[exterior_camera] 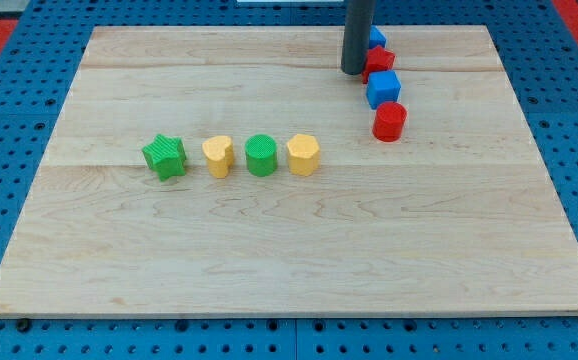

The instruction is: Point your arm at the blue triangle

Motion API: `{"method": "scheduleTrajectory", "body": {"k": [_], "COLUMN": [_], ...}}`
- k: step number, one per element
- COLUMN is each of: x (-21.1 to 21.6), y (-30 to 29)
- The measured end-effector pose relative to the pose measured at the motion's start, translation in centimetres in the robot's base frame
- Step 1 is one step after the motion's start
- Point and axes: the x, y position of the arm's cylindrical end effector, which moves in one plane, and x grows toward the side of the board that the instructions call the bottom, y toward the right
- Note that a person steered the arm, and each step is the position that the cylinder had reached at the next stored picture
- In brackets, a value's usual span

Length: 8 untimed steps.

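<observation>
The blue triangle lies near the board's top edge, right of centre, partly hidden behind my dark rod. My tip rests on the board just left of and slightly below it, close to the red block under the triangle. Below that come a blue cube and a red cylinder, forming a column.
A row sits at the board's middle left: a green star, a yellow heart, a green cylinder and a yellow hexagon. The wooden board lies on a blue pegboard.
</observation>
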Motion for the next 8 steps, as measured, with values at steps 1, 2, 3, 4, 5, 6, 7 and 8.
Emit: {"method": "scheduleTrajectory", "body": {"k": [1,2,3,4,5,6,7,8], "x": [0.0,-0.1,-2.5,-5.2,-5.8,-5.8,-5.8,-5.8], "y": [0.0,0.1,-2.6,-3.2,-2.6,-2.6,-2.6,-2.6]}}
